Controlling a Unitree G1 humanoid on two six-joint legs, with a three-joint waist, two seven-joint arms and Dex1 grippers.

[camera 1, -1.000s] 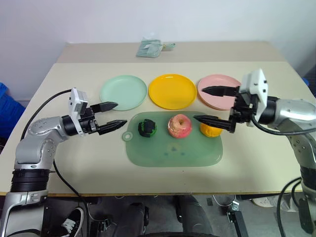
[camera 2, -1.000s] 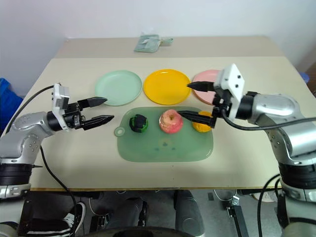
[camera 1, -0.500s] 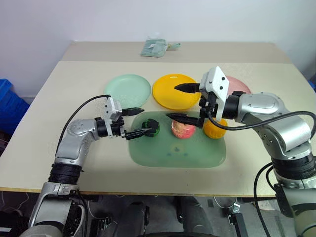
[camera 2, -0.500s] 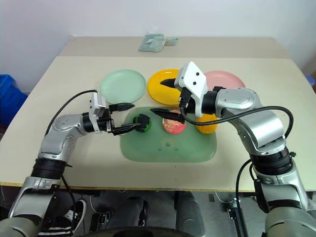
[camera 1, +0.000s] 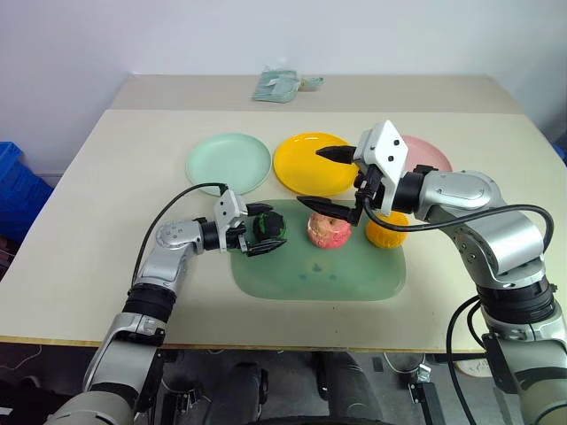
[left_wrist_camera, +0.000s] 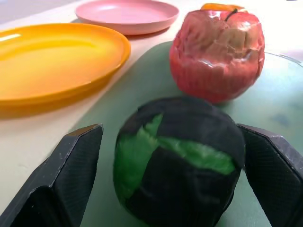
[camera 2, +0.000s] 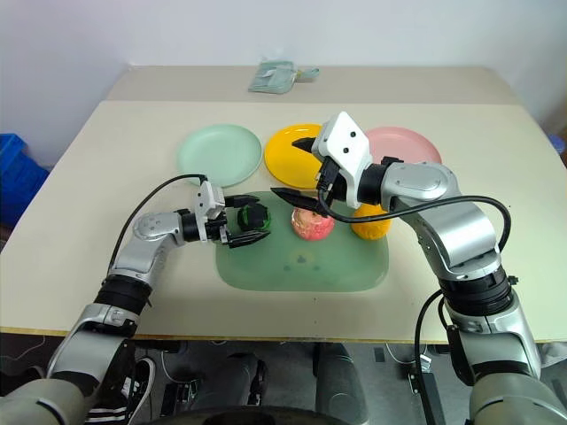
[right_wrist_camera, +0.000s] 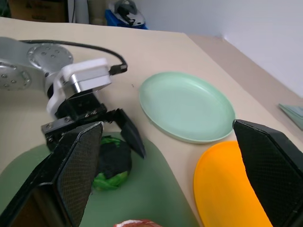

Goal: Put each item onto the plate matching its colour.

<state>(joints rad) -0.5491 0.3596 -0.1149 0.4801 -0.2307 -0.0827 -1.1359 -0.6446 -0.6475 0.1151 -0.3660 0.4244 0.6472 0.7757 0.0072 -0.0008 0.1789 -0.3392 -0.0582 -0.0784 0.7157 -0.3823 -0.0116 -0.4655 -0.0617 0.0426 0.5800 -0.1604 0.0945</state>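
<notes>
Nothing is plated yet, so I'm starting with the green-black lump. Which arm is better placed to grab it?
Left. Its open tool already brackets the green-black lump on the mat, one finger on each side. The right tool hangs open above the apple.

Both pincers [camera 1: 262, 227] [camera 1: 324, 180] wide apart
</notes>
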